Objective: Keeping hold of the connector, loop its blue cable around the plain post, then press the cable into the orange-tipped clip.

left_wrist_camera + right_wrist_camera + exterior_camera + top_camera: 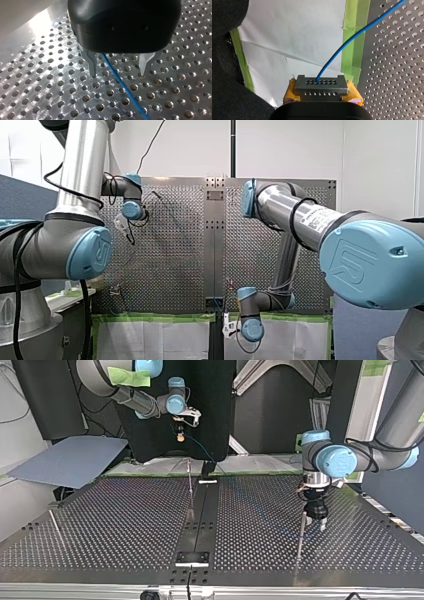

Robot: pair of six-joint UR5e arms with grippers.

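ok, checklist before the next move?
1. Connector clamped in my right gripper, between its yellow pads: ok.
2. Blue cable leaves the connector without a kink: ok.
3. My left gripper open, fingers either side of the cable: ok.
4. Cable looped round the post beside my left gripper: cannot tell.
5. Cable pressed into the orange-tipped clip: cannot tell, clip not made out.

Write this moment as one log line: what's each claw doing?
left gripper: open, astride cable, low over table | right gripper: shut on connector, cable leading out | routing: cannot tell
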